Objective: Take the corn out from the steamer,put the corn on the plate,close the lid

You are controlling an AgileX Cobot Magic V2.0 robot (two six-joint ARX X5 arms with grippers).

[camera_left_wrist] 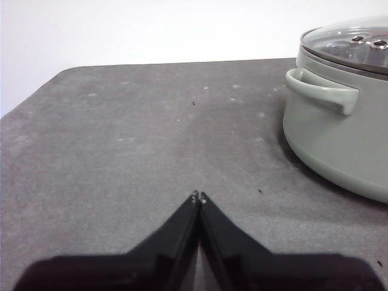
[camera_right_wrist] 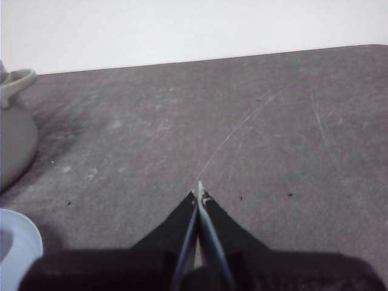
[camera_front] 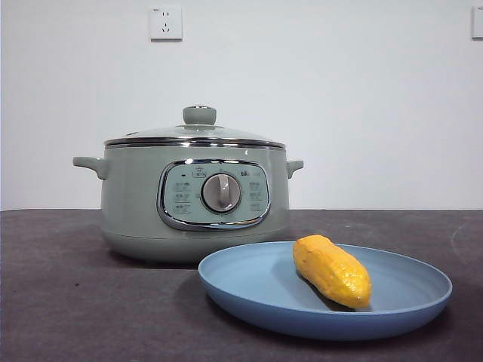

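- Here, a round, pale sage-green electric steamer (camera_front: 195,200) stands on a dark grey, speckled table (camera_front: 60,302), in front of a plain white wall (camera_front: 339,98).
- Its front carries a chrome-framed control panel (camera_front: 214,194) with a grey dial (camera_front: 221,193) at the centre, and a small handle sticks out on each side of the pot.
- A shallow domed glass lid (camera_front: 195,134) with a chrome rim sits closed on the steamer, with a round sage-green knob (camera_front: 199,115) on top.
- A wide, shallow, matte light-blue plate (camera_front: 249,283) lies on the table just in front of the steamer and a little to its right in the front view.
- A short, stubby yellow-orange corn (camera_front: 332,270) with a bumpy surface lies on its side on the plate, towards the plate's right half.
- My left gripper (camera_left_wrist: 198,196) hangs over bare table beside the steamer, apart from it; its two black jaws are pressed together and grip nothing.
- My right gripper (camera_right_wrist: 199,194) hangs over bare table too, with the steamer's handle and the plate's pale rim at the edge of its wrist view; its jaws are also pressed together on nothing.
- A white wall socket (camera_front: 165,23) is mounted high on the wall above the steamer.
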